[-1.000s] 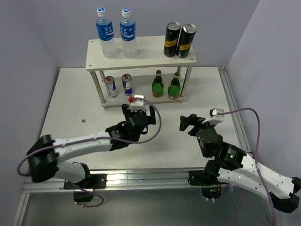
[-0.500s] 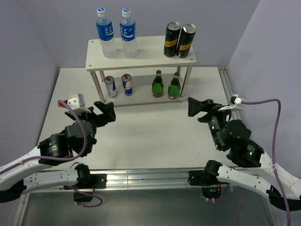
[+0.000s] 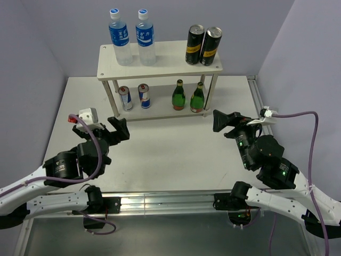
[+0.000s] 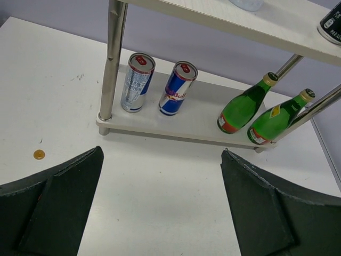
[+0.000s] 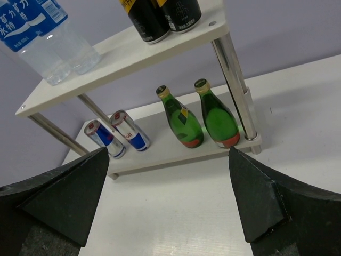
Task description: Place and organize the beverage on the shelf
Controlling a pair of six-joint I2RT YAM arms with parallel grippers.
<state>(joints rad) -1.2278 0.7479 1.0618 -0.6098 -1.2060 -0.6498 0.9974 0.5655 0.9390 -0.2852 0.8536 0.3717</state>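
The shelf (image 3: 160, 58) stands at the back of the table. Its top board holds two water bottles (image 3: 119, 37) and two black cans (image 3: 202, 46). Its lower board holds two Red Bull cans (image 3: 134, 97) and two green bottles (image 3: 188, 96). My left gripper (image 3: 118, 129) is open and empty, in front of the shelf's left end. My right gripper (image 3: 222, 120) is open and empty, off the shelf's right front corner. The left wrist view shows the cans (image 4: 136, 82) and green bottles (image 4: 245, 104) beyond my open gripper (image 4: 162, 154). The right wrist view shows the same beyond my open gripper (image 5: 169, 154).
A small brown spot (image 3: 94, 137) lies on the white table at the left. Purple-grey walls close in the back and both sides. A metal rail (image 3: 160, 200) runs along the near edge, above the arm bases.
The left arm has drawn back from the middle of the table, to the left, and the right one has risen. In the last half second they barely moved.
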